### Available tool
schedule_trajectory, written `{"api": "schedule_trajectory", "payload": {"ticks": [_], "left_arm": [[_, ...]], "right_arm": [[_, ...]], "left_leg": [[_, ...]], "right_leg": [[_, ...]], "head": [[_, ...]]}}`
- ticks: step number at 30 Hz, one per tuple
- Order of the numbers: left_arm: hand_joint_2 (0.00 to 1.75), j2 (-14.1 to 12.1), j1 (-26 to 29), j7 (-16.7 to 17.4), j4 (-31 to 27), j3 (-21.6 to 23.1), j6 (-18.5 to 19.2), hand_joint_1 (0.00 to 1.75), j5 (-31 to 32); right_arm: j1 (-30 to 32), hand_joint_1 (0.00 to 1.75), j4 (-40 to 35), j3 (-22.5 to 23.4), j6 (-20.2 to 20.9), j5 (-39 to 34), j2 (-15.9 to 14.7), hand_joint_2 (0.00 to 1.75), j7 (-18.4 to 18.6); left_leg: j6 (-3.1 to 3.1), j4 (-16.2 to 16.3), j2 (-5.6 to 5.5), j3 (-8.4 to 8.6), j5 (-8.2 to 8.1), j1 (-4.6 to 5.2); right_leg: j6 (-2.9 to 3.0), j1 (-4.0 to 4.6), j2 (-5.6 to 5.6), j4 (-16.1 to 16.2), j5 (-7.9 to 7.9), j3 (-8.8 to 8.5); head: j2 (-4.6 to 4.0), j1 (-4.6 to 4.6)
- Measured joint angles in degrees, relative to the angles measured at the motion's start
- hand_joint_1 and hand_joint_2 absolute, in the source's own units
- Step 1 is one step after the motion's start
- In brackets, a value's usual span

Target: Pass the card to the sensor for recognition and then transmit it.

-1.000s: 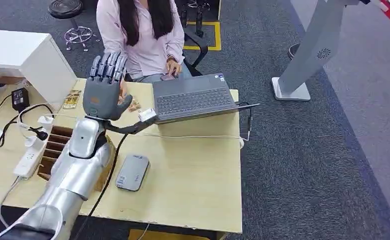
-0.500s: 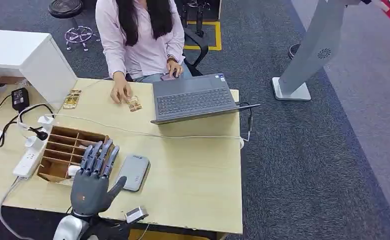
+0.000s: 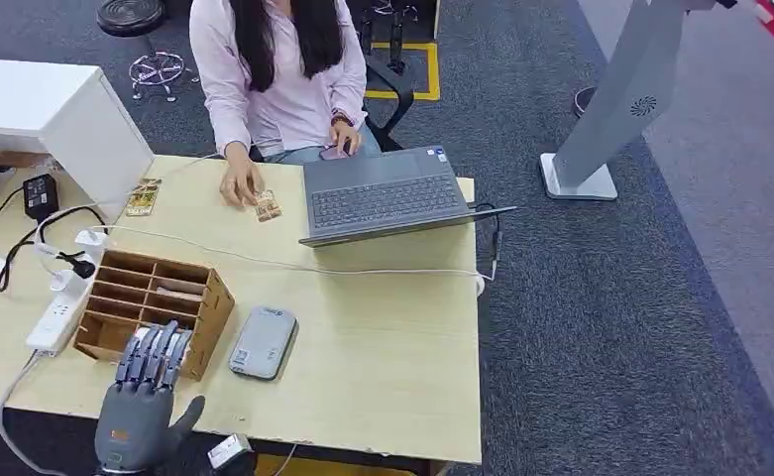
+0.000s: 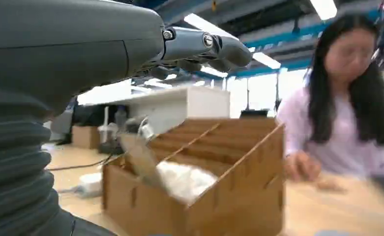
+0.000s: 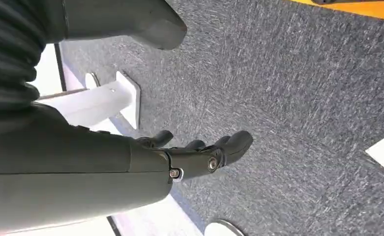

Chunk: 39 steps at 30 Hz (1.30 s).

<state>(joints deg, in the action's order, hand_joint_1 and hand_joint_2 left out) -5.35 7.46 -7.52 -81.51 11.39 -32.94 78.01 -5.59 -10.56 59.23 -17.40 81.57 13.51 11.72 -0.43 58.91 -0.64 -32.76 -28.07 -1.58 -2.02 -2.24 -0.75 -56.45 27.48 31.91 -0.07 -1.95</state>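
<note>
A: Card (image 3: 269, 206) first. You'll find it on the counter (image 3: 392, 337) just beside the laptop (image 3: 387, 193), on the side of the laptop away from the grey pedestal (image 3: 615, 99). The person's hand (image 3: 241, 185) rests on its near end. It lies flat, long axis slanted, one short end toward the person and the other toward the wooden organizer (image 3: 150, 302). Which face is up, you cannot tell at this size.

B: And the sensor?

A: The grey reader (image 3: 263, 342) sits flat on the counter just beside the organizer, on the laptop's side of it, well apart from the card.

B: What about your hands?

A: Your left hand (image 3: 143, 412) is at the counter's front edge, in front of the organizer, palm down, fingers straight and close together, gripping nothing. In the left wrist view the fingers (image 4: 204, 46) hang above the organizer (image 4: 199, 177) with nothing between them. Your right hand (image 5: 190, 157) hangs over the carpet, fingers loosely curved and apart, nothing in it.

B: What differs from before?

A: A second ago the left hand was raised high by the laptop's corner, near the person. Half a second ago it was over the organizer's front. Now it has pulled back further, to the counter's edge. The card has not shifted under the person's hand; the reader, laptop and organizer have stayed put.
</note>
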Motion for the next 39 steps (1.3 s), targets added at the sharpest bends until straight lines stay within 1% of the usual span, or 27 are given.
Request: {"api": "schedule_trajectory", "payload": {"ticks": [3, 7, 13, 19, 24, 32, 39], "left_arm": [[1.75, -1.43, 0.00, 0.84, 1.05, -0.51, 1.43, 0.00, 0.07], [1.75, -2.43, -0.02, 1.12, 1.93, -1.09, 1.86, 0.00, 0.07], [1.75, -3.20, -0.42, 1.56, 2.36, -1.66, 2.76, 0.00, 0.20], [1.75, -4.11, -1.90, 2.30, 2.36, -3.48, 2.96, 0.00, -0.37], [1.75, -4.18, -3.72, 2.17, 2.98, -4.81, 3.13, 0.00, -0.37], [1.75, -4.11, -6.92, 2.04, 4.24, -4.98, 3.79, 0.00, -0.02], [1.75, -3.98, -8.62, 1.16, 4.66, -4.99, 4.81, 0.00, 0.33]], "right_arm": [[-0.01, 0.00, 0.00, 0.02, 0.00, -0.09, 0.00, 1.75, -0.07], [-0.01, 0.00, 0.00, 0.07, 0.00, -0.09, 0.00, 1.75, -0.07], [-0.01, 0.00, 0.00, 0.26, 0.00, -0.13, 0.00, 1.75, -0.50], [-0.02, 0.00, 0.00, 0.28, 0.04, 0.07, 0.00, 1.75, -0.68], [-0.05, 0.00, 0.00, 0.28, 0.61, 0.61, 0.00, 1.75, -0.83], [-0.08, 0.00, 0.00, 0.28, 0.68, 0.96, 0.00, 1.75, -0.85], [-0.10, 0.00, 0.00, 0.26, 0.83, 1.35, 0.00, 1.75, -0.85]], "left_leg": [[0.00, 0.00, 0.00, 0.00, 0.00, -0.01], [0.00, 0.00, 0.00, -0.01, 0.00, 0.00], [0.00, 0.00, 0.00, -0.01, 0.00, 0.01], [-0.01, 0.00, 0.00, 0.01, 0.01, -0.01], [-0.01, 0.00, -0.01, 0.01, 0.01, -0.01], [-0.01, 0.00, -0.01, 0.01, 0.01, 0.00], [-0.01, 0.00, -0.01, 0.01, 0.01, -0.01]], "right_leg": [[0.00, 0.00, 0.00, -0.01, 0.00, 0.00], [0.00, -0.01, 0.00, 0.00, 0.00, -0.01], [0.00, -0.01, 0.00, 0.00, 0.00, -0.01], [0.01, 0.01, 0.00, -0.01, -0.01, -0.01], [0.01, 0.00, 0.00, -0.01, -0.01, -0.02], [0.03, 0.00, 0.00, -0.01, -0.03, -0.01], [0.03, 0.00, -0.01, -0.01, -0.03, -0.01]], "head": [[0.00, 0.00], [0.00, -0.02], [0.00, -0.02], [0.00, 0.00], [0.00, -0.02], [0.00, -0.02], [0.00, -0.02]]}}
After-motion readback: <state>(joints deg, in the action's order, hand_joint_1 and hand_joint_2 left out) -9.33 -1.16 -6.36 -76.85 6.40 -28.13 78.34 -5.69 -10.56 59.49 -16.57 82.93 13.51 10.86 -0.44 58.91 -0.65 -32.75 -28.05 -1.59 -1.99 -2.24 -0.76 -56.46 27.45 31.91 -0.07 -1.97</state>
